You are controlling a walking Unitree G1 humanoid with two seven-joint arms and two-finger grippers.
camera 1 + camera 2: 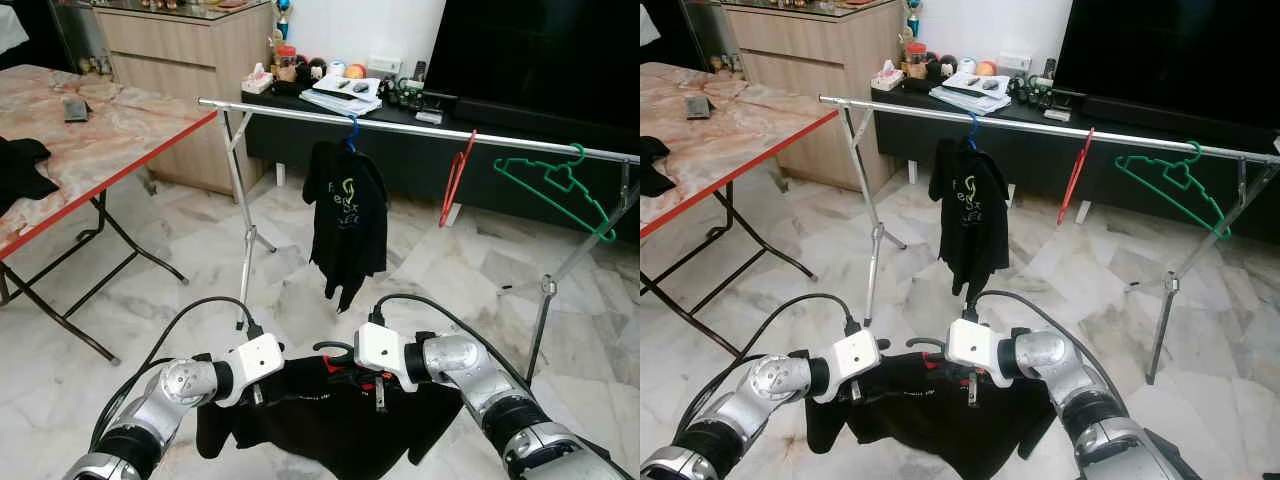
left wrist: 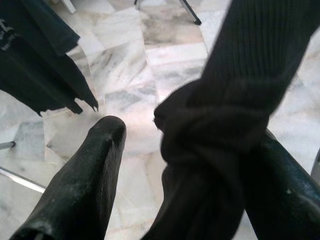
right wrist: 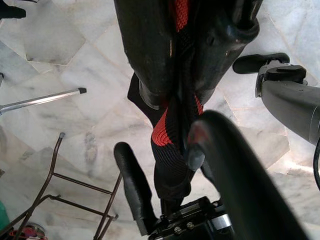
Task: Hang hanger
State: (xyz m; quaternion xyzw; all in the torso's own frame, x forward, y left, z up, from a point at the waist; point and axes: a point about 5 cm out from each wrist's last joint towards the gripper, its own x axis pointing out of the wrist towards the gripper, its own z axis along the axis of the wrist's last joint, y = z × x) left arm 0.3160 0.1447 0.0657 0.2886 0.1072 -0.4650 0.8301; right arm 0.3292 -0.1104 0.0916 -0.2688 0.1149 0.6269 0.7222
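A black shirt [image 1: 330, 420] with a red-trimmed collar [image 3: 167, 135] hangs low in front of me between both arms. A black hanger hook [image 1: 335, 348] sticks up from its neck. My right gripper [image 1: 378, 388] is shut on the collar beside the hook. My left gripper [image 1: 255, 395] is at the shirt's other shoulder. Its fingers [image 2: 95, 175] stand apart, and bunched black cloth [image 2: 215, 150] lies against one of them. The silver clothes rail [image 1: 400, 122] runs across the room ahead, well above and beyond the shirt.
On the rail hang another black shirt [image 1: 347, 215] on a blue hanger, a red hanger [image 1: 455, 180] and a green hanger [image 1: 555, 185]. A red-edged folding table [image 1: 100, 140] stands at the left. A black TV cabinet [image 1: 520, 165] is behind the rail.
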